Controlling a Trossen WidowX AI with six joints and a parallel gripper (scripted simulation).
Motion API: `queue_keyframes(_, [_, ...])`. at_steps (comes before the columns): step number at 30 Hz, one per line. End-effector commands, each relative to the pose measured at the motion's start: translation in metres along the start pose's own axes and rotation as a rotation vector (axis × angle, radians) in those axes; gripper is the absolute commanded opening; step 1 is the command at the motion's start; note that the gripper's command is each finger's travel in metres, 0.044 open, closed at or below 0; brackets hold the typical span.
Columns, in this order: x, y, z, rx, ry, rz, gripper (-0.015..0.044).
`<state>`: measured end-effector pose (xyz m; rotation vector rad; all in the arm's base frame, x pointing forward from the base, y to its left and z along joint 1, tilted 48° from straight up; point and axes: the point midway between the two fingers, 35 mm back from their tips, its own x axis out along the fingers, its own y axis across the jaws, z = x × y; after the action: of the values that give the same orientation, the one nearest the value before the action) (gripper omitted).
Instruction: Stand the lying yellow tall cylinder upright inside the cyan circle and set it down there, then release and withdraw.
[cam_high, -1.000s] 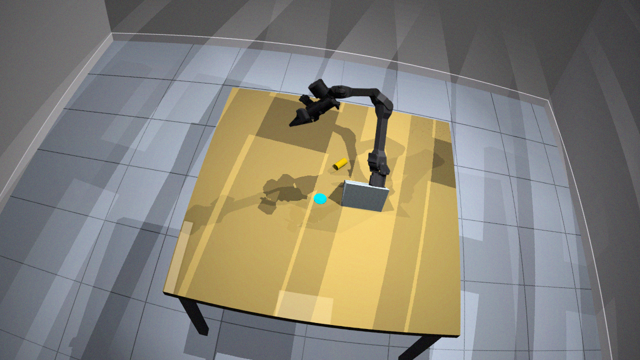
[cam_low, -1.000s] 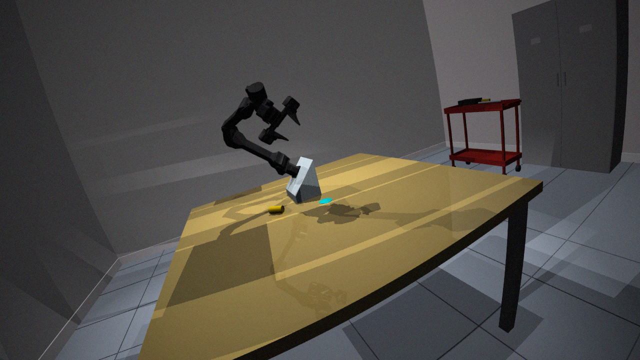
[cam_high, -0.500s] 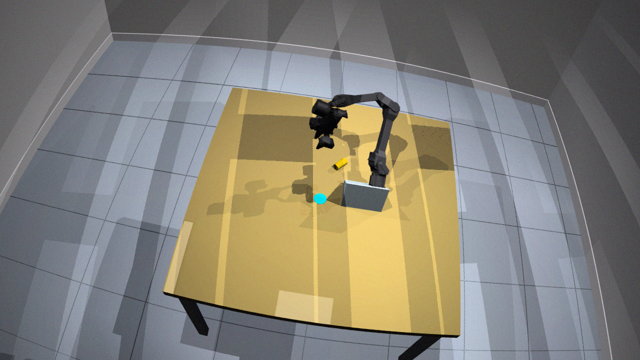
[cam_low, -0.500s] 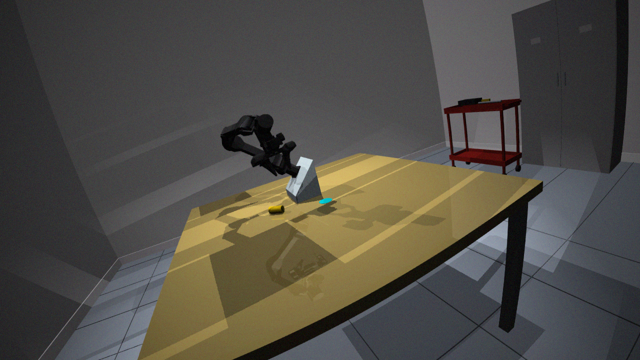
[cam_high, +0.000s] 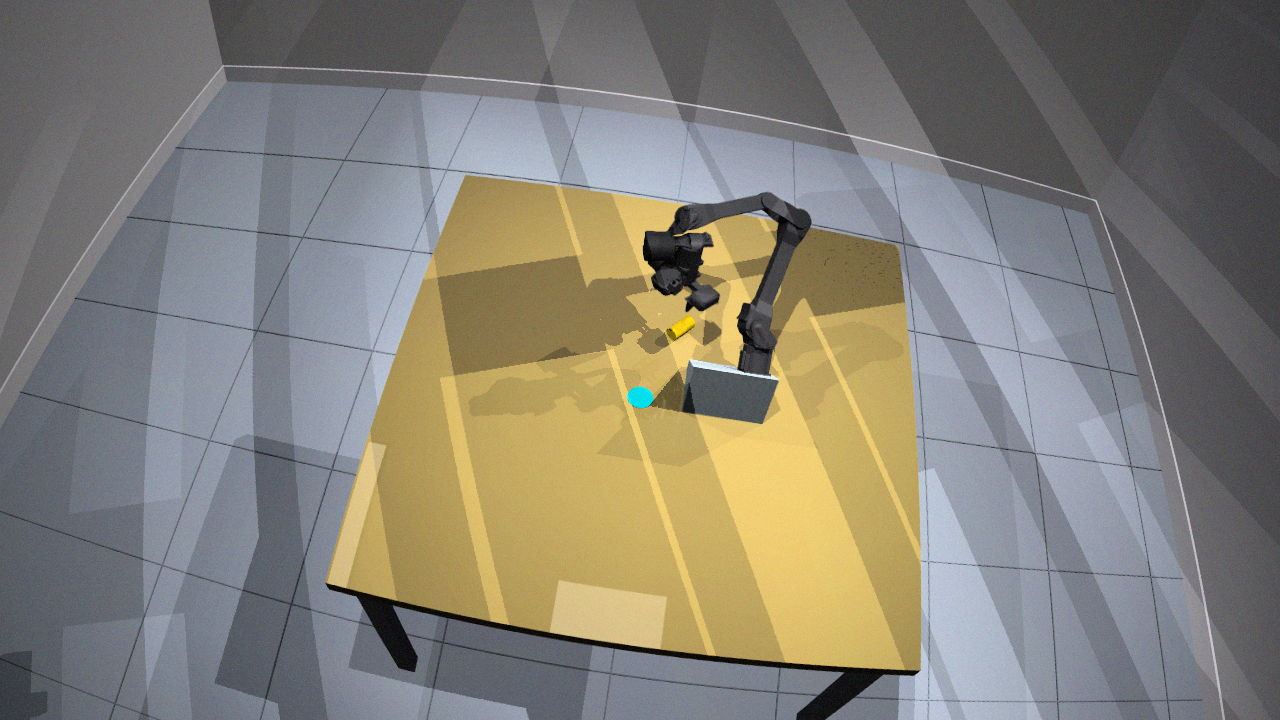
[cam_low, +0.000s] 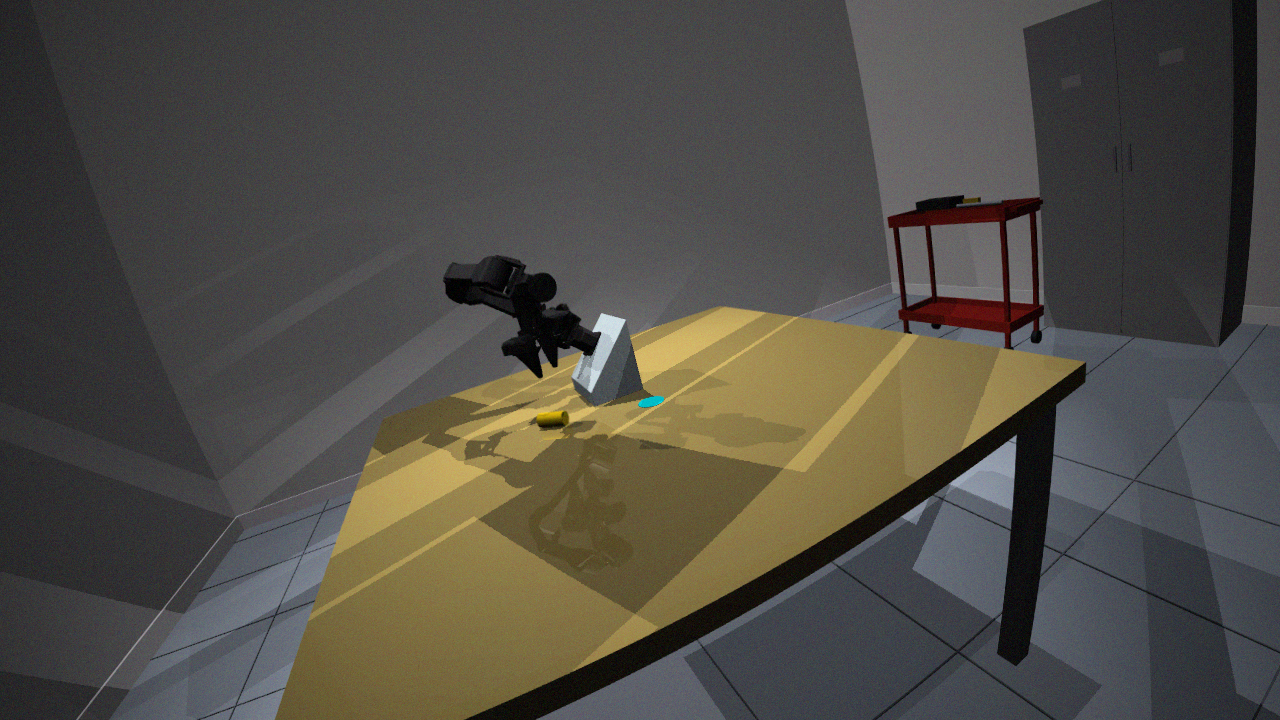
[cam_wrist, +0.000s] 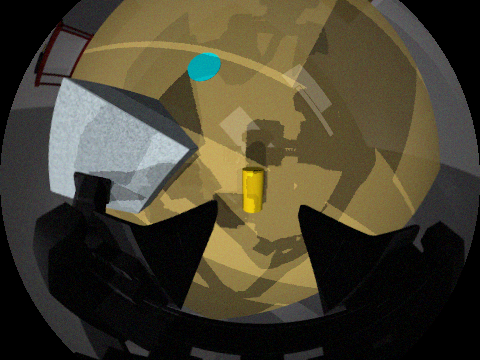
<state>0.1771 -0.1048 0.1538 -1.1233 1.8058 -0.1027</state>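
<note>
The yellow tall cylinder (cam_high: 680, 327) (cam_low: 553, 418) (cam_wrist: 253, 190) lies on its side on the table. The cyan circle (cam_high: 640, 396) (cam_low: 650, 402) (cam_wrist: 204, 67) is flat on the table, apart from the cylinder, with nothing on it. My gripper (cam_low: 547, 370) (cam_wrist: 259, 208) is open and empty, its fingers pointing down. It hangs above the table near the cylinder, not touching it. In the wrist view the cylinder shows just beyond the gap between the fingertips, its long axis running away from me. In the top view the fingers are partly hidden by the arm's wrist.
The grey wedge-shaped block (cam_high: 731, 392) (cam_low: 614, 362) (cam_wrist: 110, 145) under the arm's base stands close to the cyan circle. The wooden table (cam_high: 537, 501) (cam_low: 859, 376) bears all of these. A red cart (cam_low: 971, 312) stands on the floor away from the table.
</note>
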Motion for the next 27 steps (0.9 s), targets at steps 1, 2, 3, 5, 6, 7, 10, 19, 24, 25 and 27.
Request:
queue_keyframes(1, [0.003, 0.003, -0.006, -0.042, 0.021, 0.006, 0.0309])
queue_keyframes(2, [0.003, 0.003, -0.006, -0.042, 0.021, 0.006, 0.0309])
queue_keyframes(3, [0.003, 0.003, -0.006, -0.042, 0.021, 0.006, 0.0309])
queue_keyframes(5, [0.008, 0.003, -0.005, -0.042, 0.018, 0.009, 0.0309])
queue_keyframes(6, [0.014, 0.003, -0.003, -0.042, 0.015, 0.013, 0.0309])
queue_keyframes(7, [0.023, 0.003, -0.001, -0.042, 0.012, 0.016, 0.0309])
queue_keyframes(10, [0.047, 0.002, 0.001, -0.041, 0.004, 0.021, 0.0309])
queue_keyframes(19, [0.111, 0.003, -0.009, -0.041, 0.023, 0.002, 0.0309])
queue_keyframes(24, [0.112, 0.003, -0.01, -0.041, 0.024, 0.002, 0.0309])
queue_keyframes(25, [0.112, 0.003, -0.01, -0.041, 0.024, 0.002, 0.0283])
queue_keyframes(27, [0.112, 0.003, -0.01, -0.041, 0.024, 0.002, 0.0231])
